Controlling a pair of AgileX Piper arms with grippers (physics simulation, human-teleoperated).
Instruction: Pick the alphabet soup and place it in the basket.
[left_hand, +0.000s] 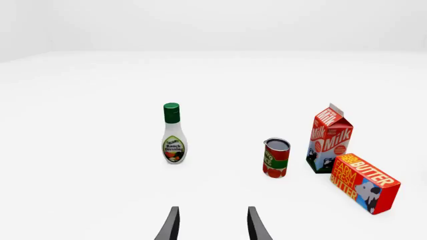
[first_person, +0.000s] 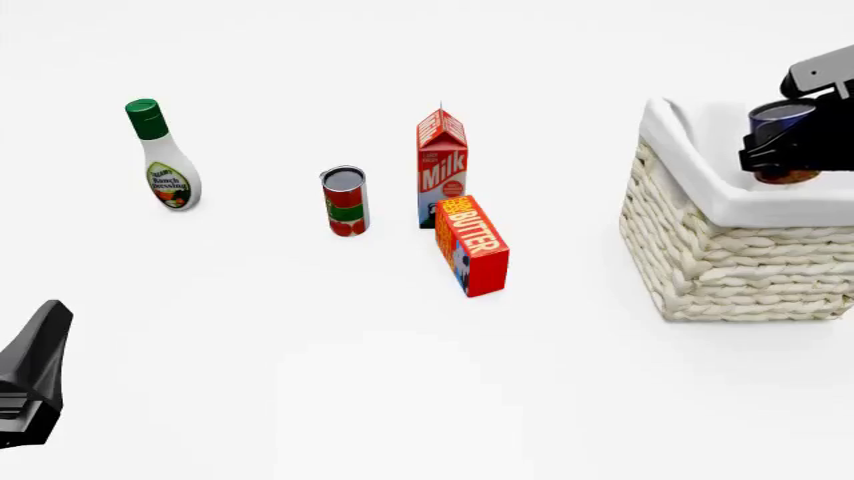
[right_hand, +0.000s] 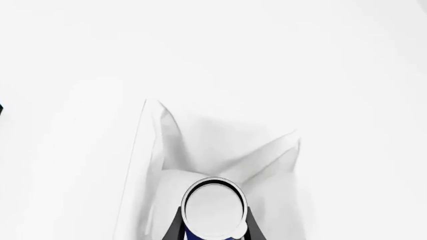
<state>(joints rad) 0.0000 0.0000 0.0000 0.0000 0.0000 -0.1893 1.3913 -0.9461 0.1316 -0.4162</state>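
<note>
The alphabet soup (first_person: 782, 122), a small can with a blue label and an orange-brown base, hangs over the open basket (first_person: 747, 260) at the right. My right gripper (first_person: 787, 140) is shut on it. The right wrist view looks down on the can's silver-white top (right_hand: 214, 207) between the two fingers (right_hand: 175, 227), with the basket's white cloth lining (right_hand: 200, 145) beneath. My left gripper (left_hand: 212, 225) is open with nothing between its fingers; it sits low at the near left of the table (first_person: 34, 385), far from the basket.
A ranch dressing bottle (first_person: 163, 160) stands at the far left. A red-and-green can (first_person: 344, 201), a milk carton (first_person: 442, 167) and a butter box (first_person: 471, 245) cluster mid-table, left of the basket. The same items show in the left wrist view, the can (left_hand: 276, 158) among them.
</note>
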